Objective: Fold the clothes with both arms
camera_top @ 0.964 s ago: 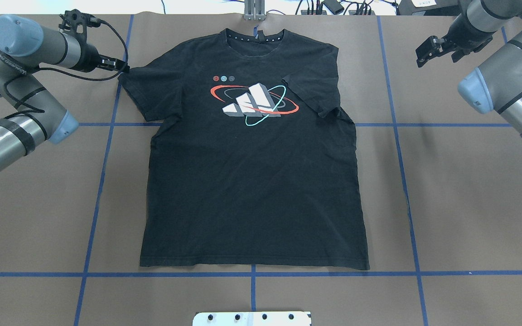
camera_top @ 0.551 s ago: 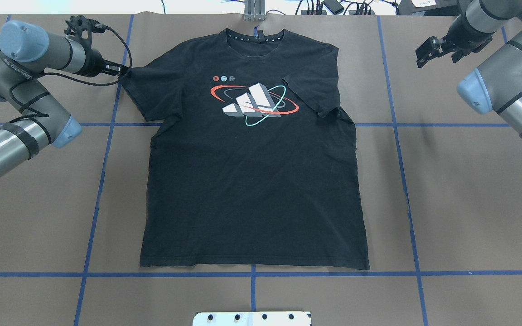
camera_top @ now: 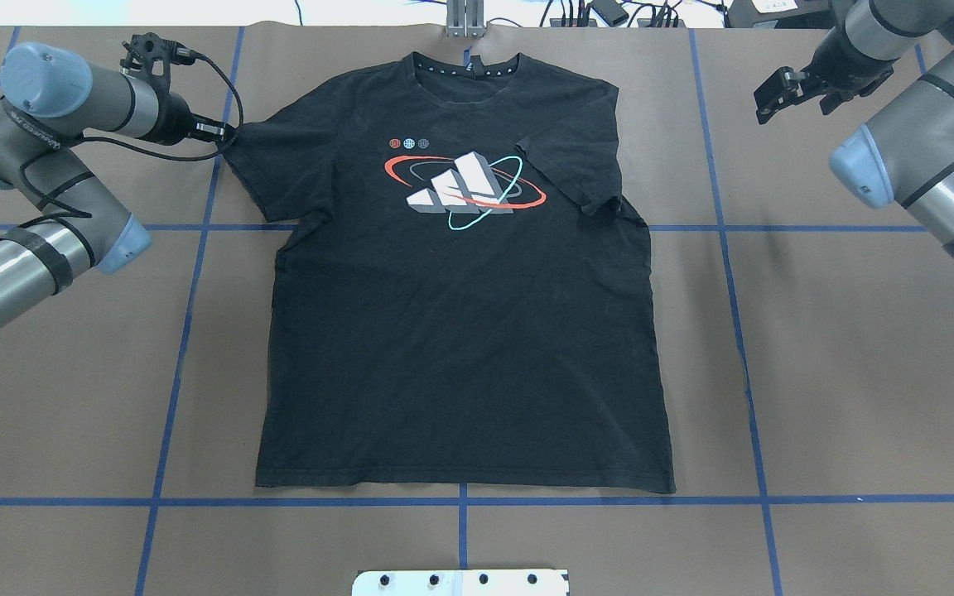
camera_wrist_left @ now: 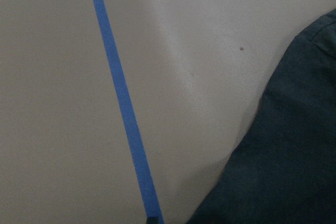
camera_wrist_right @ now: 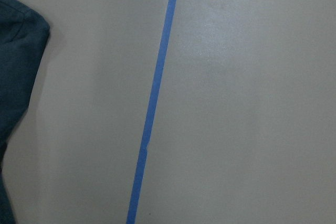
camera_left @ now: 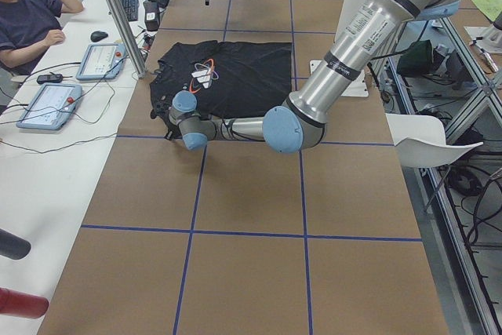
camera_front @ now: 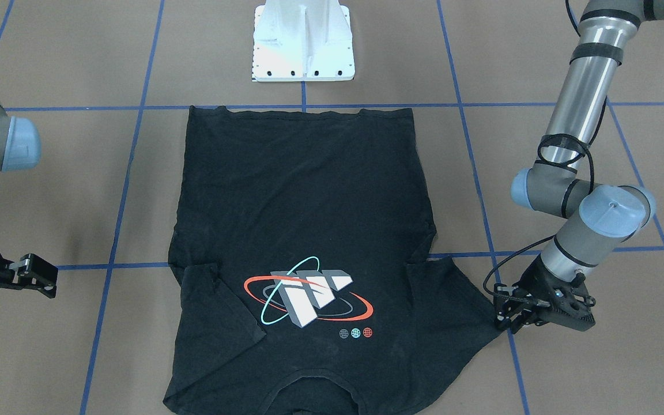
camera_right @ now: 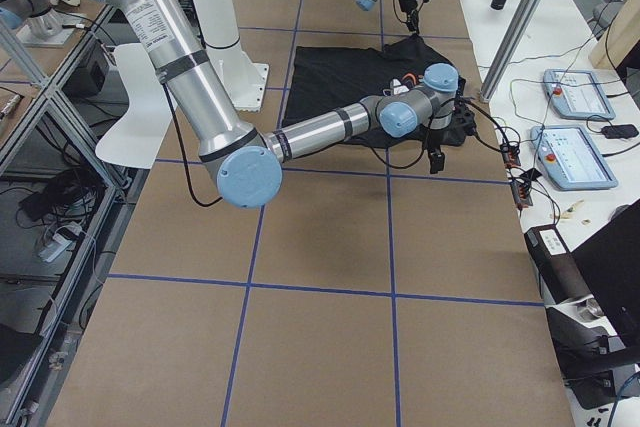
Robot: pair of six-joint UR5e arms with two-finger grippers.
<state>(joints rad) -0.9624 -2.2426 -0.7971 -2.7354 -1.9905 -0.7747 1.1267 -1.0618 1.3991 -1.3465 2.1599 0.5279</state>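
The left gripper (camera_top: 220, 132) sits low at the tip of the T-shirt's (camera_top: 460, 331) outer sleeve (camera_top: 266, 157), its fingers set narrow and touching the sleeve's edge. I cannot tell whether cloth is actually pinched between them. The right gripper (camera_top: 771, 95) hangs over bare table (camera_top: 858, 372) with its jaws apart, holding nothing, well apart from the shirt.

The shirt lies flat and face up in the middle of the table, collar (camera_top: 464, 70) at the far edge and hem (camera_top: 464, 487) just short of a blue tape line (camera_top: 609, 500) near the white base (camera_top: 460, 582). The other sleeve (camera_top: 572, 174) is folded in over the chest, beside the logo (camera_top: 464, 190). Both long sides of the shirt have wide brown table next to them, crossed only by tape.
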